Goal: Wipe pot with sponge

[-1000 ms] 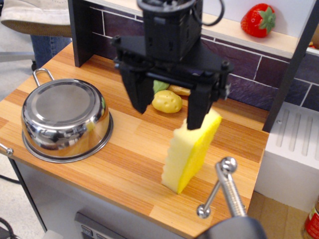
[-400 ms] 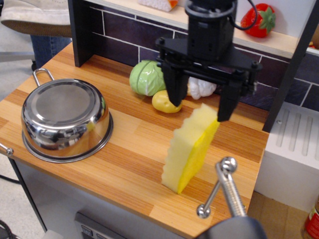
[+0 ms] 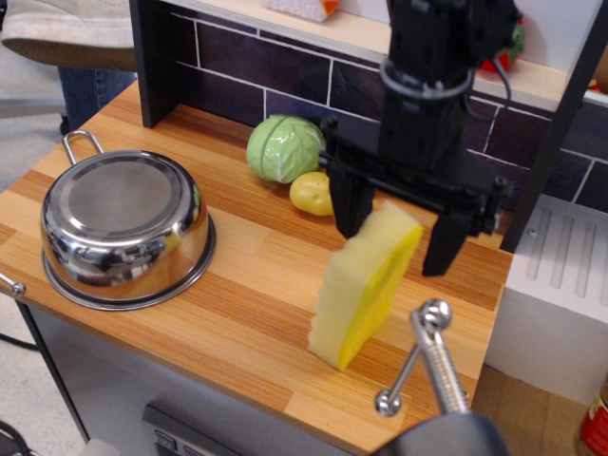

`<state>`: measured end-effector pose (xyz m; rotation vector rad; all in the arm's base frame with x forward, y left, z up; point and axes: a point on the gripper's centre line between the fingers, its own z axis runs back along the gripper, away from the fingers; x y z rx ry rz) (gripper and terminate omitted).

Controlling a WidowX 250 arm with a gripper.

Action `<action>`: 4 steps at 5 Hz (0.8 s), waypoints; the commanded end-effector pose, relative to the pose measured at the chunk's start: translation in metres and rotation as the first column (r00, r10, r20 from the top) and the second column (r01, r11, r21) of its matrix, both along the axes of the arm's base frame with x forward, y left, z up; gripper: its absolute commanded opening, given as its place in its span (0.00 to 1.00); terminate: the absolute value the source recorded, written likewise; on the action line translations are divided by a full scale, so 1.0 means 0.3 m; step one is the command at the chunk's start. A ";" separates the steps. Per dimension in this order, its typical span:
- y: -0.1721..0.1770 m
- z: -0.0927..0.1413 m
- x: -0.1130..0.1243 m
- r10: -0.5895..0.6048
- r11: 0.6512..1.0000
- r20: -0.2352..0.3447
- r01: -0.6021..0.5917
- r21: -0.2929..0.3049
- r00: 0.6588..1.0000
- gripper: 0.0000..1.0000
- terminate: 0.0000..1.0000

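Note:
The pot (image 3: 123,223) stands upside down at the left of the wooden counter, flat face up, with its wire handle (image 3: 81,142) pointing back. The yellow sponge (image 3: 366,285) stands on edge, leaning, near the counter's front right. My black gripper (image 3: 394,236) is open, far right of the pot. Its two fingers straddle the sponge's top corner, one finger (image 3: 347,209) on the left and one on the right. I see a gap only on the right and no grip.
A green cabbage (image 3: 283,147) and a small yellow potato (image 3: 312,193) lie behind the sponge by the tiled wall. A metal lever (image 3: 427,356) sticks up at the front right. A white ribbed unit (image 3: 560,275) stands to the right. A black post (image 3: 157,57) rises at the back left.
My gripper has moved right and down, from behind the sponge to straddling its top. The cabbage has come into view. Sponge and pot have not moved.

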<state>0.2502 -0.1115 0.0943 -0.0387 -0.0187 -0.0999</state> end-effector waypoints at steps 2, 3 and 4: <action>0.054 -0.017 0.000 0.071 0.993 0.067 -0.076 0.089 0.995 0.00 0.00; 0.085 0.010 -0.010 0.101 0.989 0.101 -0.111 0.096 0.990 0.00 0.00; 0.161 0.099 -0.003 0.340 0.937 0.140 -0.348 0.036 0.930 0.00 0.00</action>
